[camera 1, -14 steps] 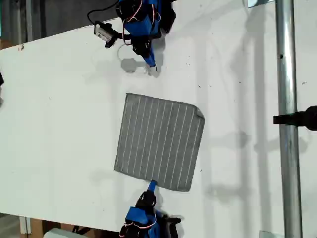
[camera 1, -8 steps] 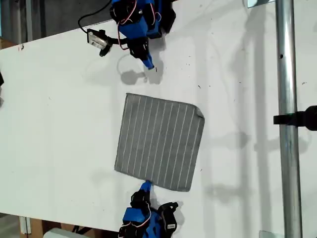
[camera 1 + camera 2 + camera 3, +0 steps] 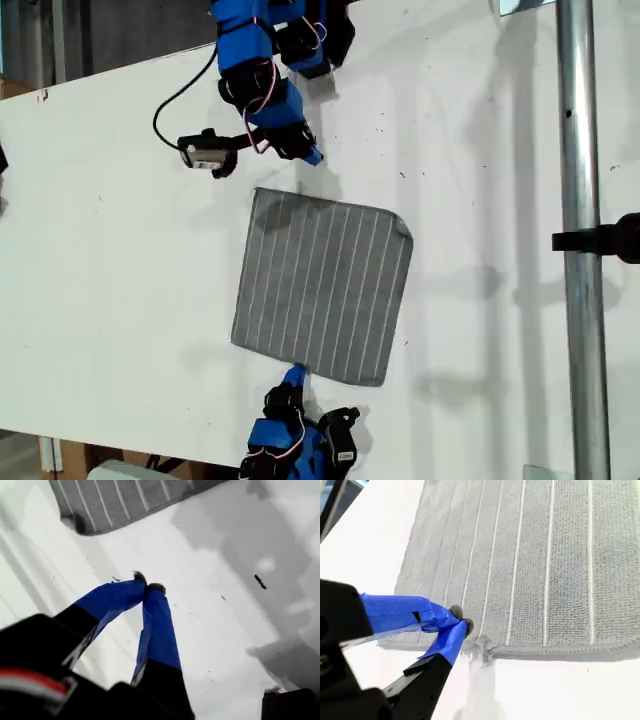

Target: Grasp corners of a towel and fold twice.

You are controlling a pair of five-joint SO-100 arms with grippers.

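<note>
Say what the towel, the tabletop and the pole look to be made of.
Towel: soft woven cloth, matte grey with a fine looped nap and thin white stripes. Tabletop: smooth white board, probably laminate or painted, slightly scuffed and specked. Pole: likely bare metal, judging by its silvery sheen.

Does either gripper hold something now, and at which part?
My first gripper holds nothing. My second gripper is shut at an edge of the towel, partway along it; whether it pinches cloth cannot be told.
</note>
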